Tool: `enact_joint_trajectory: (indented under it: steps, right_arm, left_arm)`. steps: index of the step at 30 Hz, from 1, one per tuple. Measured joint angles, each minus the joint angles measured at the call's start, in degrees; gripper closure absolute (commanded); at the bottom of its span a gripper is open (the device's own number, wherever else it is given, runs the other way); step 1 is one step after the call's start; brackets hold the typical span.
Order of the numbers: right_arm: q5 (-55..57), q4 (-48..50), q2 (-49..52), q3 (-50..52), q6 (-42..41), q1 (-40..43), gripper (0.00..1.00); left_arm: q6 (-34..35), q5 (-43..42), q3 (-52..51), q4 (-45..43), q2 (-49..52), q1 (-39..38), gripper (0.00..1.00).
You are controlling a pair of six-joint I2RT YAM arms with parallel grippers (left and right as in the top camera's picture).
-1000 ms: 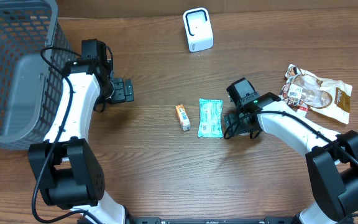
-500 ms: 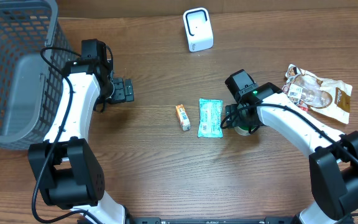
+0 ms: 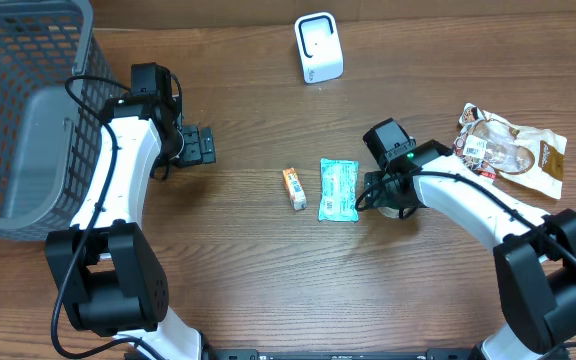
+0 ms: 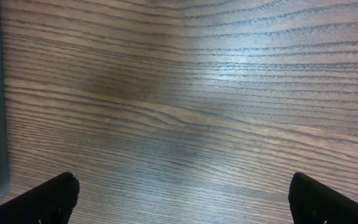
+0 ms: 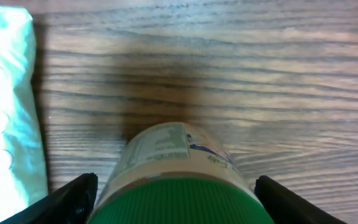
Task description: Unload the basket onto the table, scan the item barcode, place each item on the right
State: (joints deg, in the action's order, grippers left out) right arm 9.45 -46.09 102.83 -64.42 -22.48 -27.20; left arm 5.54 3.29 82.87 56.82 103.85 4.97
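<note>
We see our right gripper (image 5: 173,194) shifted slightly, straddling the green-lidded round plastic jar (image 5: 166,152) beside the teal packet (image 5: 5,112), grip unclear; left gripper (image 4: 182,196) gapes wide.

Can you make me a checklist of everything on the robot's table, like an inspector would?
Surface: brown wooden table, no spills seen.
Job's things: white box-shaped scanner at the far edge; round jar with green lid under the right arm.
Clutter: teal plastic packet, small orange box, brown-and-white snack bag.
Grippers: left gripper open over bare wood; right gripper has fingers either side of the jar, grip unclear.
Cables: black cable loops along the left arm.
Surroundings: grey mesh basket on the left.
</note>
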Motion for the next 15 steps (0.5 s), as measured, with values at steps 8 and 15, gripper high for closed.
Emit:
enact_joint_trajectory:
  steps: [8,15]
  right_arm:
    - [0.0,0.5,0.0,1.1,-0.1,0.0,0.24]
    - [0.0,0.5,0.0,1.1,0.0,0.0,0.20]
  left_arm:
    - [0.0,0.0,0.0,0.0,0.0,0.0,0.00]
    - [0.0,0.0,0.0,0.0,0.0,0.0,0.00]
